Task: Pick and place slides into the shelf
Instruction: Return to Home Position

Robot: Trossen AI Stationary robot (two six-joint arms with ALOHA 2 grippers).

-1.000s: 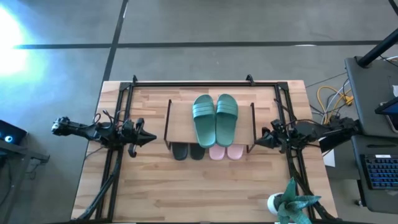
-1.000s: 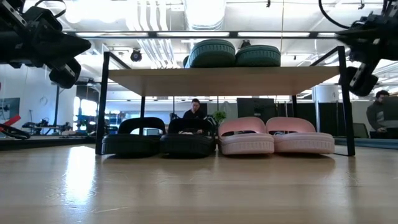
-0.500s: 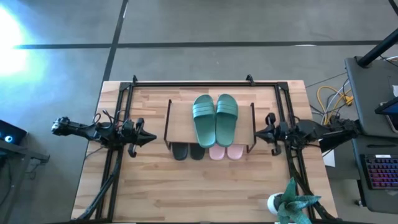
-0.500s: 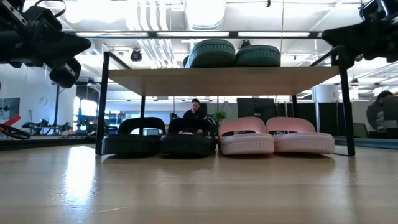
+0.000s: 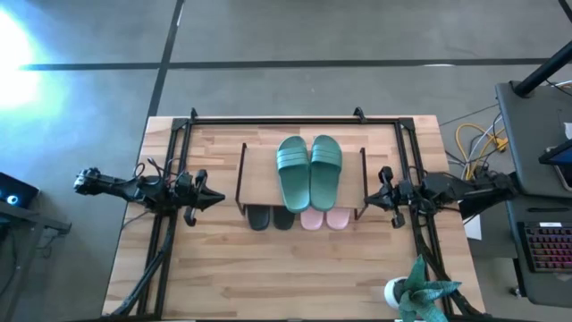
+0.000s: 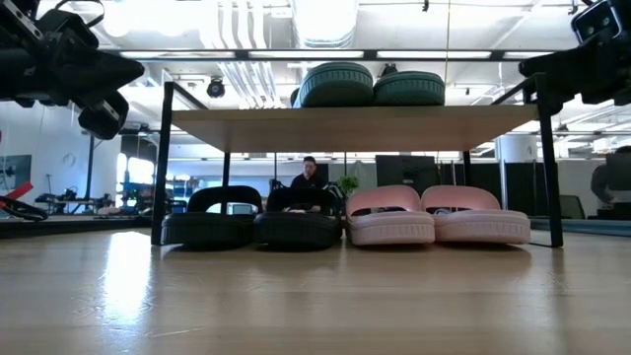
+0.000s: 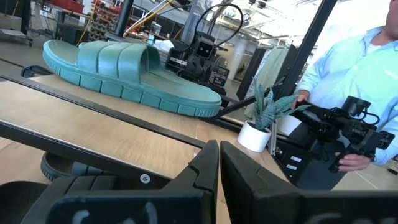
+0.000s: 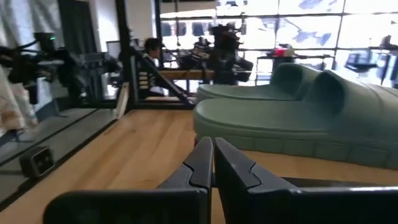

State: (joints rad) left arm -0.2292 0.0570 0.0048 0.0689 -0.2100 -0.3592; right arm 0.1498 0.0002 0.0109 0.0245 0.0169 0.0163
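Slides fill the shelf between the left pincer and right pincer, both with fingers pressed together; a potted plant stands near the right one.

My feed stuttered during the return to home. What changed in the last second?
The right end effector, shut and empty, turned and drew back a little from the shelf. Nothing was grasped or released. The left end effector, the teal slides on top, and the black slides and pink slides underneath stayed put.
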